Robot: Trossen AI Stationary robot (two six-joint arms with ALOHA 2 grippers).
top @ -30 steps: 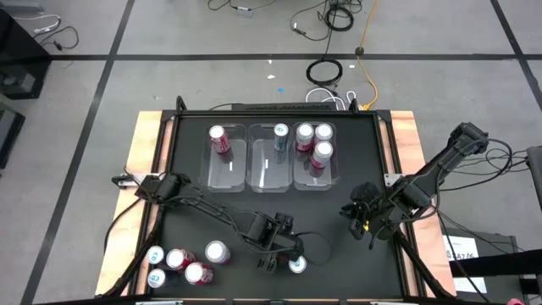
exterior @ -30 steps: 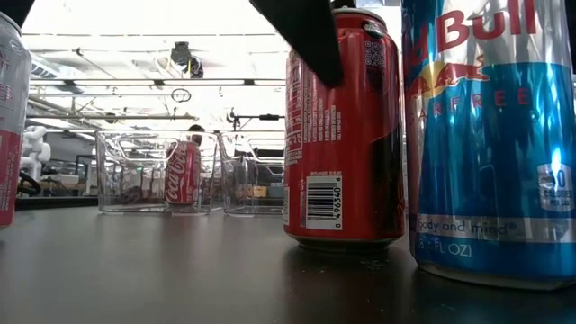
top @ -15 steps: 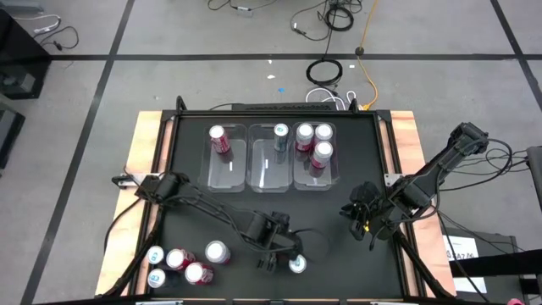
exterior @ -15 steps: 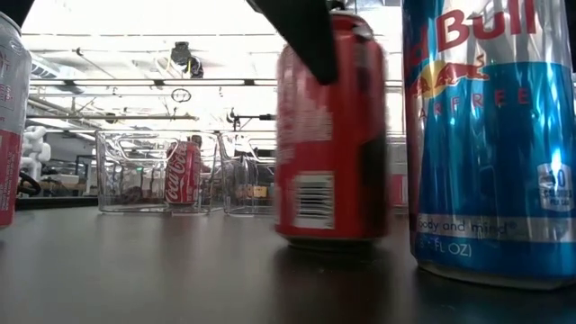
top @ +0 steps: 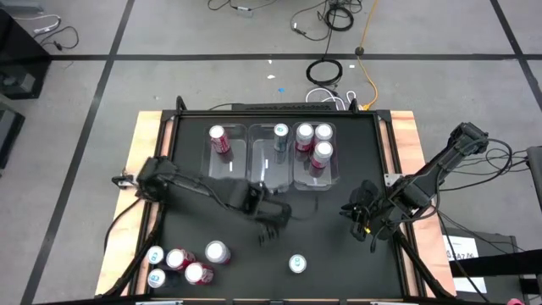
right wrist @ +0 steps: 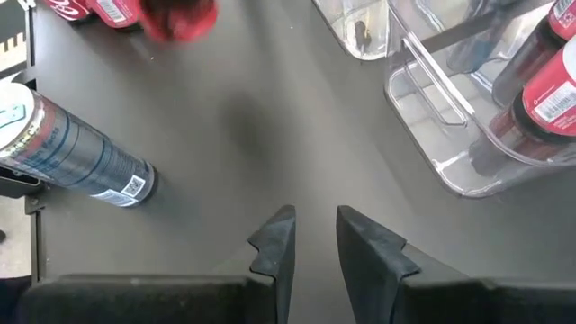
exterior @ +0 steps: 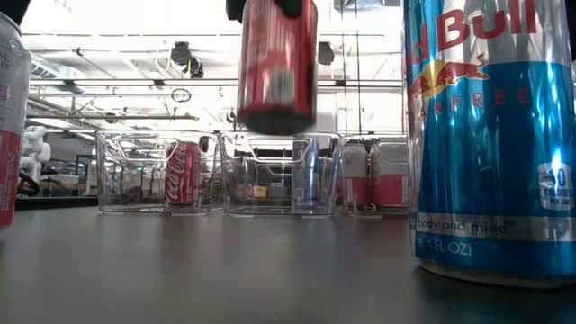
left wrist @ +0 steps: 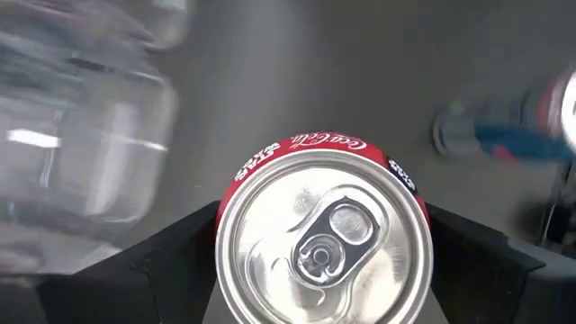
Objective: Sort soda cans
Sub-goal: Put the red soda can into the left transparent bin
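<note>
My left gripper (top: 271, 224) is shut on a red soda can (exterior: 277, 63), which hangs in the air over the table's middle, short of the three clear bins. The left bin (top: 225, 174) holds one red can (top: 219, 140), the middle bin (top: 269, 176) a blue can (top: 280, 135), and the right bin (top: 315, 180) three pink cans (top: 315, 144). A loose blue can (top: 296, 264) stands near the near edge. Several more cans (top: 182, 261) stand at the near left corner. My right gripper (right wrist: 310, 236) waits at the table's right side, its fingers a narrow gap apart. My left gripper pinches the red can between its two fingers (left wrist: 171, 252), one on each side of the upper wall (left wrist: 241, 175) just below the silver top. It comes from above, pointing down. The can hangs upright below it, lifted clear of the table.
Bare dark table lies between the bins and the near-edge cans. In the low view the blue can (exterior: 490, 135) fills the right side and a pink can (exterior: 9, 117) stands at the left edge. Wooden borders (top: 142, 144) flank the table.
My left gripper has lifted the red can off the table beside the loose blue can. It has carried it up and toward the far edge, nearer the bins. The blue can has stayed in place.
</note>
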